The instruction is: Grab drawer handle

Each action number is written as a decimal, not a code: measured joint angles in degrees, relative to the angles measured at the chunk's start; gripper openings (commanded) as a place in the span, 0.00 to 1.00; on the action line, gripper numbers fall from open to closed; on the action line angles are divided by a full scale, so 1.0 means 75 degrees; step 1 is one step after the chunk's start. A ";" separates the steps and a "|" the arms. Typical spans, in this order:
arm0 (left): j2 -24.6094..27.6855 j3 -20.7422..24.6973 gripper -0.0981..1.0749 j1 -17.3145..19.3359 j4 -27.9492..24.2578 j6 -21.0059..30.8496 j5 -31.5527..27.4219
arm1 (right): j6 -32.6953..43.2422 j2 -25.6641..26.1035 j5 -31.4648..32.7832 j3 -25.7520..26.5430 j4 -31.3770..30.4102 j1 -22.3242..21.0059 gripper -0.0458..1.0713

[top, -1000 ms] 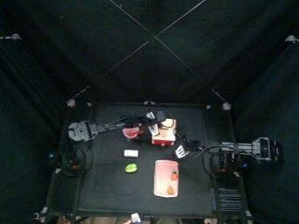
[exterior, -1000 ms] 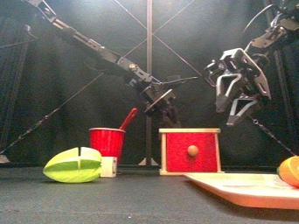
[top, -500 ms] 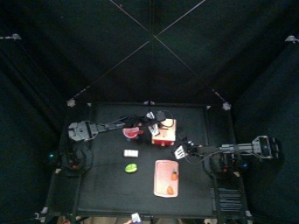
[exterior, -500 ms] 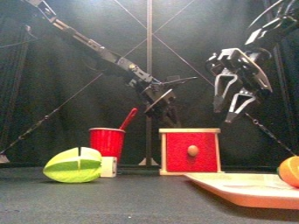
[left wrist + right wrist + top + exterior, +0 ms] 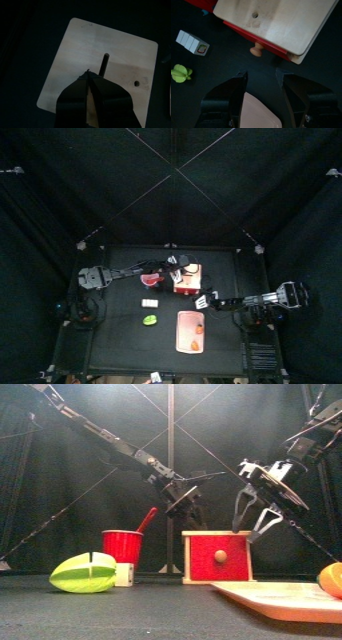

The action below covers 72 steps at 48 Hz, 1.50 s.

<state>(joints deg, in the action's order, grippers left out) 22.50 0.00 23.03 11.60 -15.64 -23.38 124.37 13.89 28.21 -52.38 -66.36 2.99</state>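
The drawer (image 5: 217, 556) is a small red box with a pale top (image 5: 189, 278) and a round knob handle (image 5: 221, 556) on its front. In the right wrist view its top (image 5: 278, 20), red front and knob (image 5: 256, 50) lie just beyond my open right gripper (image 5: 262, 76). That gripper (image 5: 261, 512) hangs tilted just in front of the drawer's right front corner, and in the top view (image 5: 203, 303) it is in front of the drawer. My left gripper (image 5: 89, 76) is shut and hovers over the drawer's top (image 5: 113, 50), behind the drawer in the front view (image 5: 185, 496).
A red cup (image 5: 123, 544) with a red stick stands left of the drawer. A green lime-like piece (image 5: 83, 572) and a small white block (image 5: 191, 41) lie in front of it. A pink tray (image 5: 287, 596) with an orange fruit (image 5: 331, 579) lies at the front right.
My right gripper has come down and tilted toward the drawer's front, moving left in the top view. The left arm has not moved.
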 measured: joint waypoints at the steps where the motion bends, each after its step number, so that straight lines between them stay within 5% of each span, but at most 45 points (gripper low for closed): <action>1: 0.0000 0.0000 0.50 0.0000 0.0000 0.0000 0.0000 | 0.0047 -0.0047 0.0023 0.0023 -0.0035 0.0012 0.79; 25: 0.0059 0.0023 0.50 -0.0012 0.0012 0.0000 0.0000 | 0.0199 -0.1559 0.0492 0.1066 -0.0141 0.0047 0.79; 72: 0.0094 0.0059 0.50 -0.0012 0.0012 0.0000 -0.0012 | 0.0199 -0.2473 0.1852 0.1875 0.0809 -0.0141 0.79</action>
<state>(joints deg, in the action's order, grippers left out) 23.20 0.44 22.94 11.69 -15.64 -23.47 125.86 -4.66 42.10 -38.32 -60.29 1.93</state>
